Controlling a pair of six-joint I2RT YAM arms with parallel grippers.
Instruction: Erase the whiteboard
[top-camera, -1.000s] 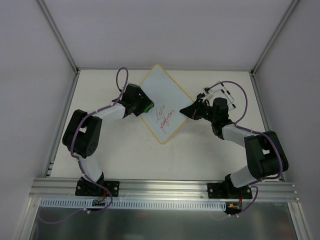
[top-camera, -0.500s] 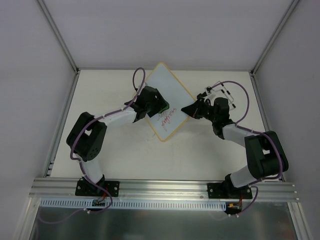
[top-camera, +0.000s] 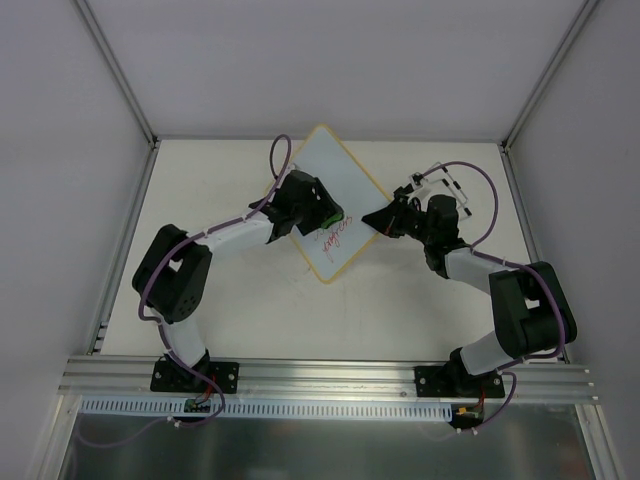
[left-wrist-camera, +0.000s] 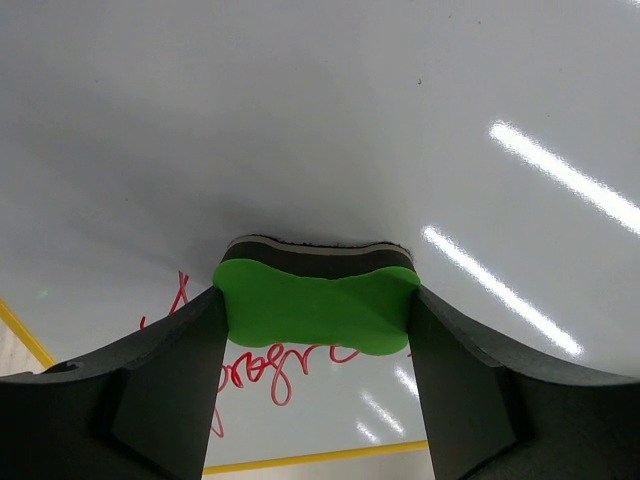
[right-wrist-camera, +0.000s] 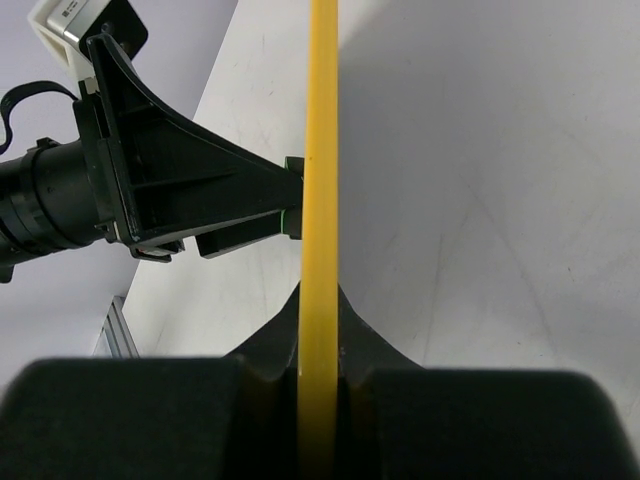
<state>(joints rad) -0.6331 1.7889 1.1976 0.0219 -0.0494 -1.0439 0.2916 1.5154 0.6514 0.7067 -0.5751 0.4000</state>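
Observation:
The whiteboard (top-camera: 330, 180) lies as a diamond at the table's middle back, white with a thin tan frame and red handwriting (top-camera: 333, 240) near its lower corner. My left gripper (top-camera: 331, 217) is shut on a green eraser (left-wrist-camera: 315, 305), which presses on the board just above the red writing (left-wrist-camera: 250, 370). My right gripper (top-camera: 372, 221) is shut on the board's right edge; in the right wrist view the yellow frame (right-wrist-camera: 320, 200) runs edge-on between its jaws. The left gripper shows beyond it (right-wrist-camera: 190, 190).
White walls with metal corner posts (top-camera: 115, 70) enclose the table on three sides. An aluminium rail (top-camera: 320, 380) with both arm bases runs along the near edge. A white rack with black pads lies on the table behind the right gripper.
My left gripper has moved right across the board with the eraser, from the board's left edge to just above the red writing. Part of the writing's top is gone. The right arm has held still.

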